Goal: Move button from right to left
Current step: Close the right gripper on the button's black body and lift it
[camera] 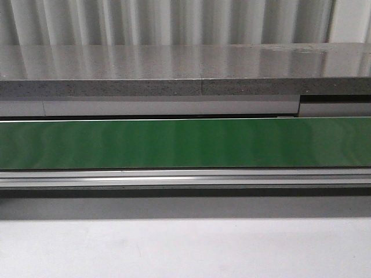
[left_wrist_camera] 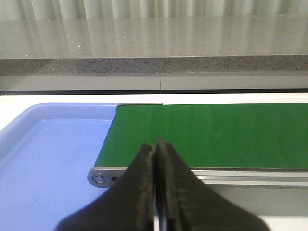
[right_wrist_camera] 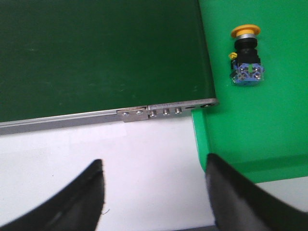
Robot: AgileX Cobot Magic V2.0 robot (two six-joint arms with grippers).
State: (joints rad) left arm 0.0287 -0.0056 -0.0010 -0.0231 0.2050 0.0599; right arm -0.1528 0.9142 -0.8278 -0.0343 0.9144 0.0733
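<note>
Green belting of a conveyor point(camera: 185, 143) ran across the front view, bare along the stretch shown, with neither arm visible there. At its right end, in the right wrist view, the button point(right_wrist_camera: 246, 57) lay on its side in a green tray point(right_wrist_camera: 269, 125), yellow cap pointing away from the camera and blue contact block nearer; this appeared to be its supply position. The right claw point(right_wrist_camera: 156, 192) was spread wide and held nothing, poised over the white bench point(right_wrist_camera: 120, 144). The button lay ahead of the claw and off to one side, past the belt's end roller and well apart from either finger. The left claw point(left_wrist_camera: 156, 159) was pressed together, empty, over the belt's left end beside a blue tray point(left_wrist_camera: 53, 149), judged the receiving place.
</note>
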